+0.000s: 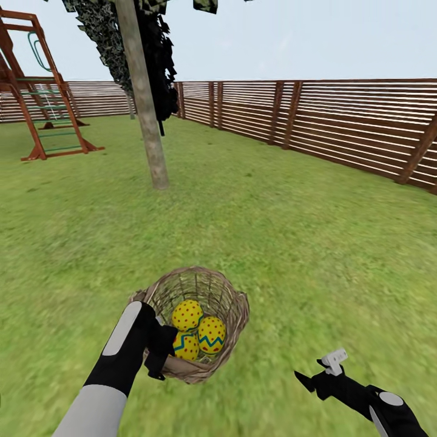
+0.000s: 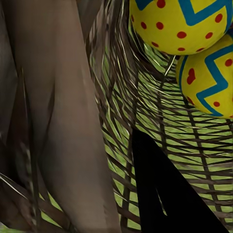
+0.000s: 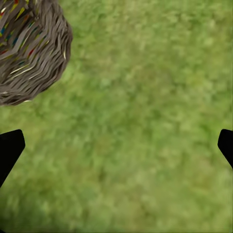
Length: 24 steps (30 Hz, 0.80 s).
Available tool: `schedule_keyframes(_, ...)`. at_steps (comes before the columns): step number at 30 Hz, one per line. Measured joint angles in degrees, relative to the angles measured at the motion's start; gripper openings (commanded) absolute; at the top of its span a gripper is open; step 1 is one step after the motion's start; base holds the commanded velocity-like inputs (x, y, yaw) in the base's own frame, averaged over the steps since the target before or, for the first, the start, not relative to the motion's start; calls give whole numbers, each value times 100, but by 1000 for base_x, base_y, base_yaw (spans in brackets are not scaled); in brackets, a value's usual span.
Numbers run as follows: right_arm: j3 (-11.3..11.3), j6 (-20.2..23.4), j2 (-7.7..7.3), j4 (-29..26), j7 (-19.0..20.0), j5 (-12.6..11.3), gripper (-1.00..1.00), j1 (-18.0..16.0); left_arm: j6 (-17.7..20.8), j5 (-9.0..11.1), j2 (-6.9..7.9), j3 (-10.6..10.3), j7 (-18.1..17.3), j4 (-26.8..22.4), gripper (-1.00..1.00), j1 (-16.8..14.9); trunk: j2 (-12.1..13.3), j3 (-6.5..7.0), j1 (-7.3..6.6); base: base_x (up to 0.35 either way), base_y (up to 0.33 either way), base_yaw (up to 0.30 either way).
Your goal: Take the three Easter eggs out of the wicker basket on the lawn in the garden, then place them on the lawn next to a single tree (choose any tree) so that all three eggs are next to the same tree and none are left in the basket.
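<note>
Easter eggs point(image 1: 197, 334), three of them, yellow with red dots and blue-green zigzags, sit together in the wicker basket point(image 1: 233, 297), which appears tilted toward the camera in the head view. The left gripper point(image 1: 162, 355) is at the basket's near rim, its dark fingers at the wall beside the eggs; it looks to be gripping the rim, though that is a judgement. The right gripper point(image 1: 318, 376) hovers over bare lawn point(image 1: 303, 243), apart from the basket and carrying nothing. A tree point(image 1: 145, 109) with a bare grey-brown trunk stands well beyond the basket, with a wooden fence point(image 1: 340, 115) and a red play frame point(image 1: 42, 103) farther back.

From the left wrist, two eggs point(image 2: 184, 22) lie close against the woven wall point(image 2: 145, 121), and one dark finger point(image 2: 165, 194) rests inside the weave. Whether the jaws are closed on the rim I cannot tell from here.

From the right wrist, both fingertips point(image 3: 9, 148) stand far apart at the frame edges, so the jaws are wide, with grass between them and the basket's outside point(image 3: 34, 58) nearby.

No egg is out yet, so the task is at its start. Next, the eggs must get to the tree, either by carrying the basket there or by reaching in for one egg with the free right gripper.
</note>
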Motion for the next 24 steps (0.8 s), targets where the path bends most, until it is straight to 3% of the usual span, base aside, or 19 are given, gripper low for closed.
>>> schedule_keyframes(11, 0, 0, 2, 41, -3, 0, 100, 0, -1, -3, 25, 8, 253, 8, -100, 0, 442, 296, -242, 0, 0, 61)
schedule_keyframes(15, 0, 0, 1, 41, -1, 0, 100, 0, -2, -5, 29, 9, 246, 7, -100, 0, 443, 332, -242, 0, 0, 61)
schedule_keyframes(24, 0, 0, -4, 41, 0, 0, 100, 0, 1, -4, 58, 6, 241, 57, -100, 2, 443, 412, -246, 302, 4, 61)
